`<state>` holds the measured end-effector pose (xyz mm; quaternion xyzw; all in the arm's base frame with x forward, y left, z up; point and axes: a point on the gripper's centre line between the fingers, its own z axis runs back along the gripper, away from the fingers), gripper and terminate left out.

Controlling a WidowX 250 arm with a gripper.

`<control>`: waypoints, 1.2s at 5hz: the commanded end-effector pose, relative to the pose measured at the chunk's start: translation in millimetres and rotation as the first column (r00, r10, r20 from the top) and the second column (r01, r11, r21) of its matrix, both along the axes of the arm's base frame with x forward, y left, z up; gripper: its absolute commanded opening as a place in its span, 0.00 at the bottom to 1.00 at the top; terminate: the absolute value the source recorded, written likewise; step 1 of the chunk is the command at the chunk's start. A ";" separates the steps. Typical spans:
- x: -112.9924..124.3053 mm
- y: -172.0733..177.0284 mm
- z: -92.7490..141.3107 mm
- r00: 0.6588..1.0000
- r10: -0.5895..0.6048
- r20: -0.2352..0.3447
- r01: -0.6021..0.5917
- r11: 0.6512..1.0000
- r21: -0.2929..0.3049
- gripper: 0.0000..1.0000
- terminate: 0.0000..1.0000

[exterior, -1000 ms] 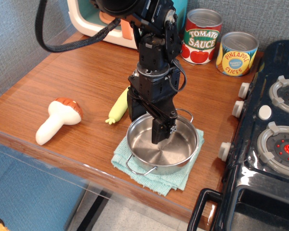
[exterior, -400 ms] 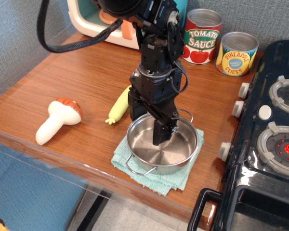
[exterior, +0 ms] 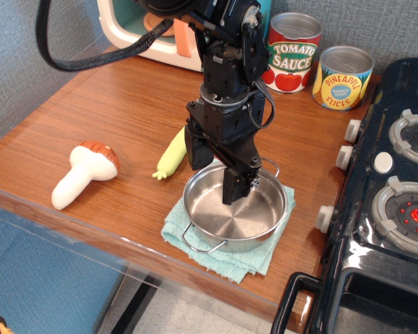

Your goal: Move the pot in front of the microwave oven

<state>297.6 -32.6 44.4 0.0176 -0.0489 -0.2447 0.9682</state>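
One pot (exterior: pixel 235 208) on teal cloth (exterior: pixel 219 250) near bench front edge | our gripper (exterior: pixel 212 172) straddles its far-left rim, whether it is pinching we cannot tell | microwave oven (exterior: pixel 146 28) lies toward back-left corner

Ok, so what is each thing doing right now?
pot: upright, empty, on the cloth.
cloth: folded, under the pot.
tool: straddling the pot's far rim; grip unclear.
microwave oven: at the back left, far from the pot.
tomato sauce can: upright.
pineapple can: upright.
mushroom: lying down.
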 end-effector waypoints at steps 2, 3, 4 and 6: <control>5.3 1.4 2.0 1.000 0.019 0.005 -0.019 1.000 -0.011 1.00 0.00; 5.7 2.5 -1.7 0.999 0.031 -0.012 -0.031 0.999 -0.014 1.00 0.00; 5.5 3.9 -3.5 0.999 0.045 -0.010 -0.045 0.999 -0.025 1.00 0.00; 5.6 4.1 -5.3 0.999 0.052 -0.010 -0.053 0.998 -0.032 0.00 0.00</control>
